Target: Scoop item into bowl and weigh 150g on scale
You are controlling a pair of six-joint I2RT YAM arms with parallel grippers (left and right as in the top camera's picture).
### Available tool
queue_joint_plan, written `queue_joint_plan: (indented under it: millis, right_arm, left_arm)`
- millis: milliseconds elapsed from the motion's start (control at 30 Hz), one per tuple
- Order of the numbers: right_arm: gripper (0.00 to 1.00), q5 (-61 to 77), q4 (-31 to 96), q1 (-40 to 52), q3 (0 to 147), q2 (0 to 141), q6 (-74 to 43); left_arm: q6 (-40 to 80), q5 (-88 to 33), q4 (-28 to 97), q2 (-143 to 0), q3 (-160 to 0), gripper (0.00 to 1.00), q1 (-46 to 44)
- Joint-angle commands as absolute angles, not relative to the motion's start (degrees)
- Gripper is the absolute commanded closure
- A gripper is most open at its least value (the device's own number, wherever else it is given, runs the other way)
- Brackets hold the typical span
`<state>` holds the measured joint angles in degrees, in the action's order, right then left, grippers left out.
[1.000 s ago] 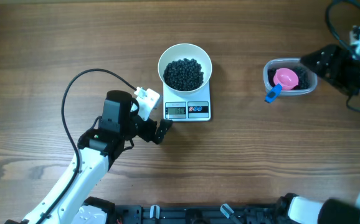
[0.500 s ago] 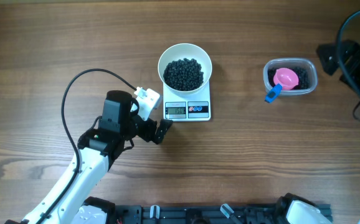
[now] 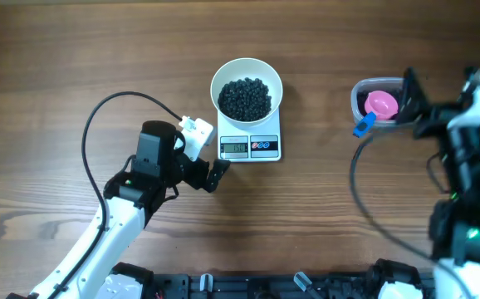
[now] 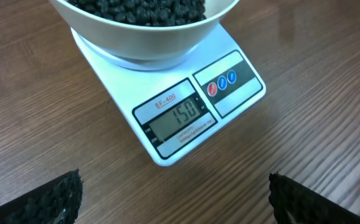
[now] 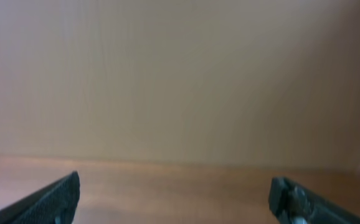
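The white bowl [image 3: 247, 73] stands on the white scale [image 3: 266, 148] with a heap of the item, small black beads [image 3: 244, 98], inside. In the left wrist view the scale [image 4: 167, 99] shows 150 on its display, below the bowl [image 4: 142, 43] of beads [image 4: 136, 7]. My left gripper [image 3: 213, 162] is open just left of the scale's front corner and holds nothing [image 4: 174, 202]. My right gripper [image 3: 414, 104] hangs raised by the right side of the clear tub. It is open and empty, facing a blurred wall and table [image 5: 174, 199].
A clear plastic tub [image 3: 412, 112] at the right holds more black beads and a pink scoop [image 3: 381, 104] with a blue handle [image 3: 363, 126]. The left arm's black cable [image 3: 90, 133] loops over the wooden table [image 3: 323, 208].
The right arm has swung about at the right edge, and its gripper now hangs by the tub's right side. The left arm, bowl and scale have not moved.
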<state>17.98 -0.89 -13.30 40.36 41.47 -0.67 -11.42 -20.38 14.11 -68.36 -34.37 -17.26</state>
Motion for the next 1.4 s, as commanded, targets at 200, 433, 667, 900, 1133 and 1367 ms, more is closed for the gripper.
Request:
queue_joint_plan:
  millis: [200, 433, 667, 900, 1133, 1367]
  right_arm:
    - [0.0, 12.27, -14.15, -11.6, 7.79, 14.46, -2.46]
    - [0.0, 11.64, -8.73, -10.76, 0.3, 3.81, -0.38]
    - [0.0, 11.62, -0.84, -10.76, 0.3, 0.16, -1.06]
    - [0.0, 11.64, -0.84, -10.79, 0.3, 0.21, -1.06]
    - [0.0, 11.64, -0.84, -10.79, 0.3, 0.23, -1.08]
    - [0.0, 11.64, -0.84, -10.79, 0.3, 0.27, -1.08]
  left_arm:
    - [-11.09, -20.05, 14.0, -68.31, -34.28, 0.0, -17.47]
    - [-11.09, -20.05, 14.0, -68.31, -34.28, 0.0, -17.47]
    - [-11.09, -20.05, 14.0, -68.31, -34.28, 0.0, -17.47]
    - [-11.09, -20.05, 14.0, -68.31, -34.28, 0.0, -17.47]
    - [-11.09, -20.05, 14.0, -68.31, -34.28, 0.0, -17.47]
    - [-11.09, -20.05, 14.0, -68.31, -34.28, 0.0, -17.47]
